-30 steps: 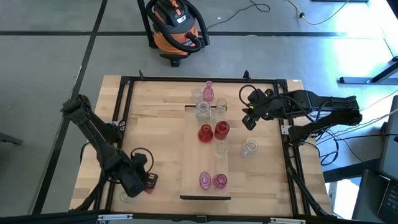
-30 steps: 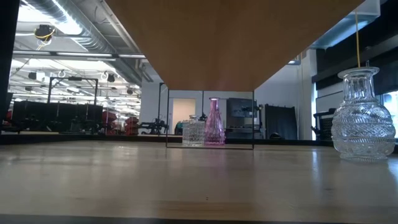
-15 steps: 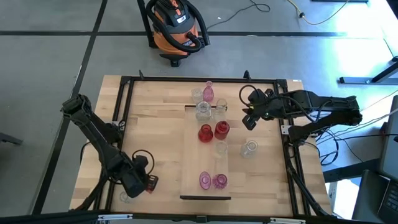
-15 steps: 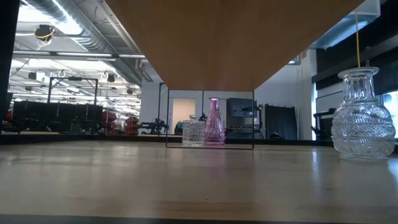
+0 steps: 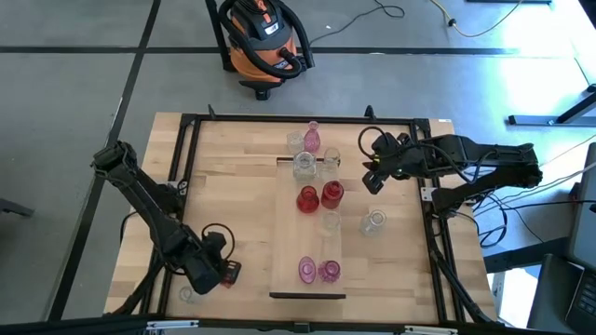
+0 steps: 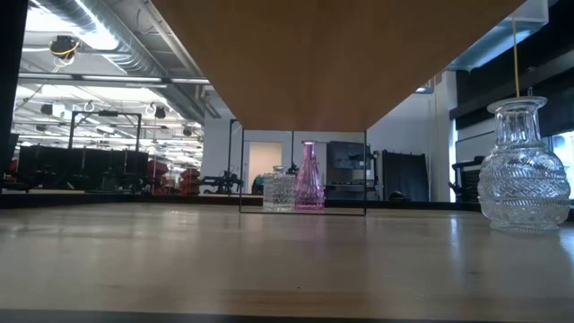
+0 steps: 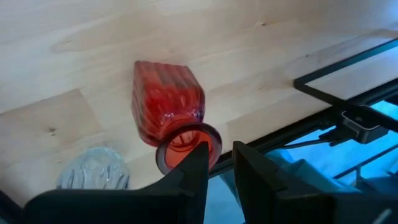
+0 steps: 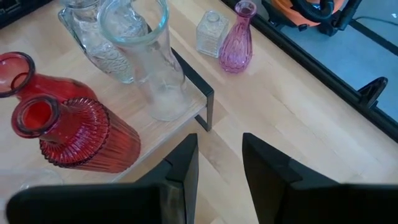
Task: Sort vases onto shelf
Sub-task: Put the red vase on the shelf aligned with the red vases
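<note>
Near the table's near left corner my left gripper (image 5: 220, 273) (image 7: 217, 152) is shut on a ribbed deep red vase (image 7: 165, 102) (image 5: 230, 272). A clear vase (image 7: 93, 174) (image 5: 189, 295) stands beside it on the table. The shelf (image 5: 291, 233) runs down the table's middle and carries clear, red and pink vases. A pink bottle vase (image 5: 312, 136) and a clear vase (image 5: 296, 141) stand on the table beyond its far end, and another clear vase (image 5: 373, 221) to its right. My right gripper (image 5: 372, 179) (image 8: 219, 146) hangs open, holding nothing, by the shelf's far right. My left gripper has the red vase by the rim of its mouth (image 7: 214, 144). One finger (image 7: 198, 163) reaches over the mouth and the other (image 7: 244, 163) stands outside it. The fingers slant down from above. Whether the vase's base touches the table, I cannot tell.
The black table frame (image 7: 348, 78) runs close beside the held vase. In the right wrist view two red vases (image 8: 74, 134) and a tall clear vase (image 8: 149, 56) crowd the shelf's far end by its dark strip (image 8: 200, 99). Bare wood lies left of the shelf.
</note>
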`<state>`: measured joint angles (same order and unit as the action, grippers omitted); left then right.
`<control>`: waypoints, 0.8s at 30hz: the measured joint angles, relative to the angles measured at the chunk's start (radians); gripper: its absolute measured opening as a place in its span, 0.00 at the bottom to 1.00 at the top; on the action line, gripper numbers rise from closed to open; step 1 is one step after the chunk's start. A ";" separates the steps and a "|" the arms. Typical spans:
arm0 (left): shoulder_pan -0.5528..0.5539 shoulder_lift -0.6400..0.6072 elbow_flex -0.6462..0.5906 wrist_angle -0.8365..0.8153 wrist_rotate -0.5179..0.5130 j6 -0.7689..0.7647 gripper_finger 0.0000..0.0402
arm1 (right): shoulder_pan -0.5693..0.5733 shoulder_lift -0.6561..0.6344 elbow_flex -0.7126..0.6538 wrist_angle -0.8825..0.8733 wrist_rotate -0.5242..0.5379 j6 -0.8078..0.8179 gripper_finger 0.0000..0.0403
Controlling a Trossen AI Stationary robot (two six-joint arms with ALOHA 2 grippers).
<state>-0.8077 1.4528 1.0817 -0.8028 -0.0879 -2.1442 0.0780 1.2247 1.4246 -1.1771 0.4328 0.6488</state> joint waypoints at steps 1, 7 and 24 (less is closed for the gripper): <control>0.004 0.000 0.000 0.000 0.000 0.001 0.17 | 0.000 0.000 0.000 0.000 -0.001 0.000 0.27; 0.025 0.052 0.000 0.020 0.027 0.030 0.17 | 0.000 0.000 0.000 0.000 -0.008 0.000 0.27; 0.068 0.088 0.013 0.040 0.170 0.194 0.03 | 0.000 0.000 0.000 0.000 -0.061 0.001 0.27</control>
<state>-0.7402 1.5412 1.0948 -0.7632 0.0823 -1.9502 0.0780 1.2247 1.4246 -1.1767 0.3722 0.6495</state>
